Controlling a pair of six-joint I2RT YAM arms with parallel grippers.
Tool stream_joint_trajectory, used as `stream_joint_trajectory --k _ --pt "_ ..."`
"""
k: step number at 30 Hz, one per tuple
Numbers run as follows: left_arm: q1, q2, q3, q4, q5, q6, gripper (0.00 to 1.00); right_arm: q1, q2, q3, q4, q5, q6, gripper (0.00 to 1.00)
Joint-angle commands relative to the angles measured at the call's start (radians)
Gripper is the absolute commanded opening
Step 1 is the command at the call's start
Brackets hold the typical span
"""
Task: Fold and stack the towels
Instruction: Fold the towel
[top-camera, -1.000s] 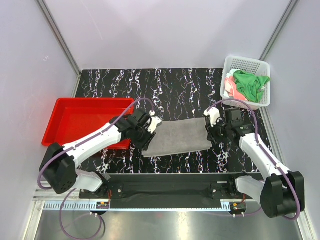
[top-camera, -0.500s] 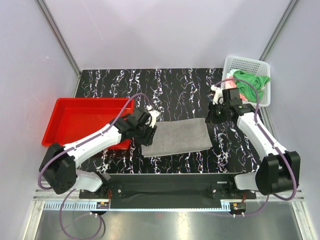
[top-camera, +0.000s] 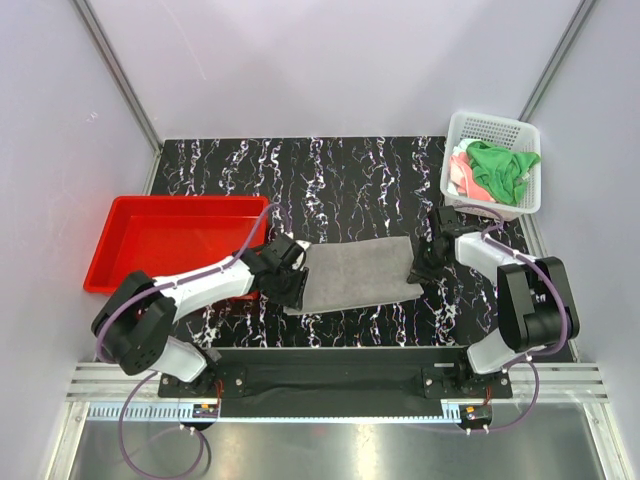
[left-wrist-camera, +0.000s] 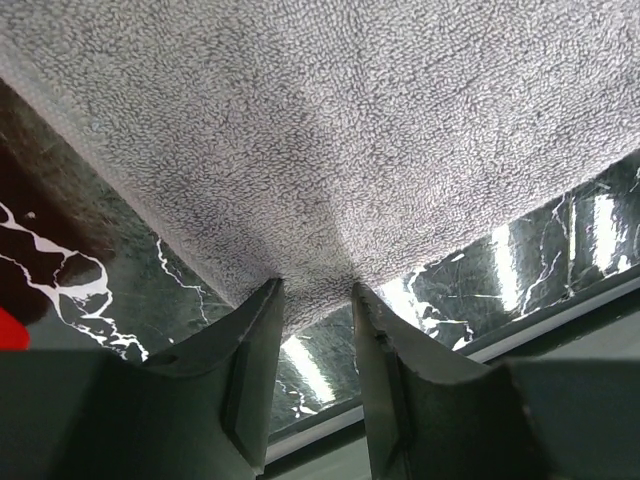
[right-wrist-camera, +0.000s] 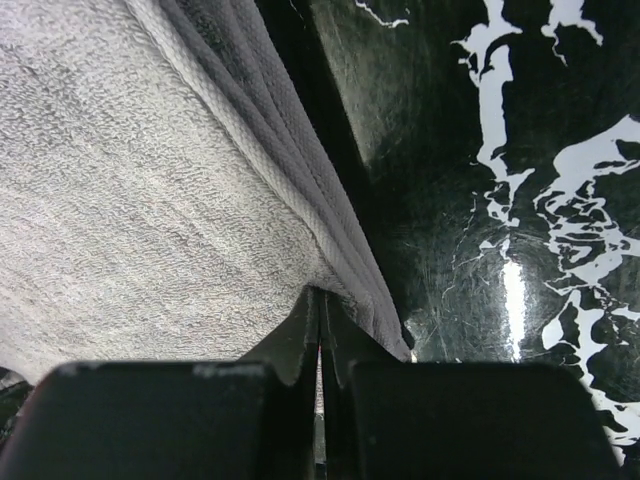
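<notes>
Left wrist view shows your left tool (left-wrist-camera: 316, 300) part open over the front-left corner of the grey towel (left-wrist-camera: 330, 130), which lies flat on the bench (top-camera: 340, 170), while your right tool (right-wrist-camera: 320, 318) pinches only its right hem, so a lift could slip one side and spoil the fold.

On table (top-camera: 350, 180), flat towel (top-camera: 355, 275) centre, tray (top-camera: 170, 240) left of it, basket (top-camera: 495, 122) (other towels (top-camera: 495, 168) inside) behind right.

You have four towels: one grey towel (top-camera: 355, 275) between the left fingers (left-wrist-camera: 255, 370) and right fingers (right-wrist-camera: 290, 345), plus a green towel (top-camera: 500, 165), pink towel (top-camera: 462, 180) and pale towel (top-camera: 458, 153) beyond the right fingers. One basket (top-camera: 495, 126), one tray (top-camera: 160, 240).
</notes>
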Motion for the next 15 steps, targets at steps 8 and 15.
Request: stream_joint_trajectory --k 8,15 --pt "-0.005 -0.191 0.078 -0.094 -0.083 -0.117 0.48 0.009 -0.180 0.018 -0.030 0.065 0.058 0.00" --pt "0.035 -0.139 0.026 -0.011 -0.168 -0.200 0.52 -0.080 -0.135 -0.140 0.070 0.031 0.092 0.00"
